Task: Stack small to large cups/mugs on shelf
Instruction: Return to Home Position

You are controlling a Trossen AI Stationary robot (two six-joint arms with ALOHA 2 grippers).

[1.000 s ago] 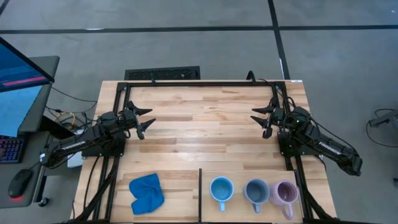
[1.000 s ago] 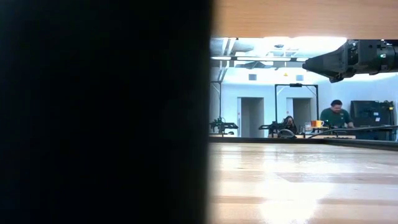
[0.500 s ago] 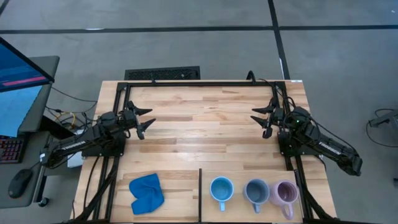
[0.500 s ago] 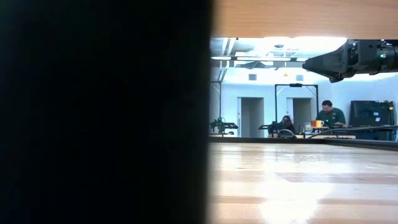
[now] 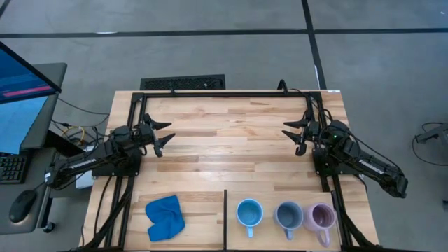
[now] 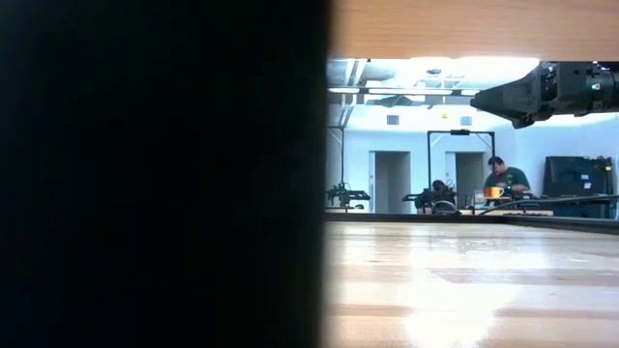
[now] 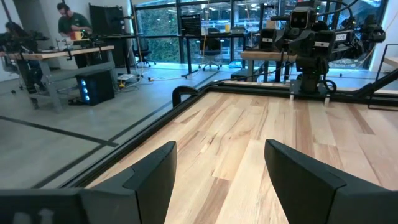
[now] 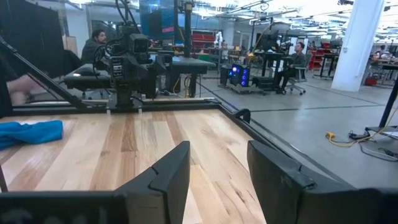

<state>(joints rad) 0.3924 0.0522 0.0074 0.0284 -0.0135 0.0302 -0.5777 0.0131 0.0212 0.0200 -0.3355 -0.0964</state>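
When viewed from above, shows three small handled ceramic mugs standing upright in a row on the pale butcher-block shelf [image 5: 269,197] framed by thin black rails, on the right arm's side: light sky-blue mug [image 5: 249,212] innermost, dull grey-blue mug [image 5: 288,213] in the middle, pale lilac-purple mug [image 5: 321,216] outermost. Places left gripper [image 5: 162,134] over the left edge of the light wooden tabletop [image 5: 224,133], right gripper [image 5: 294,135] opposite, both well apart from the mugs. Records both sets of fingers about half open, holding nothing. Notes crumpled bright blue cloth [image 5: 164,215] beyond the shelf's dividing rail.
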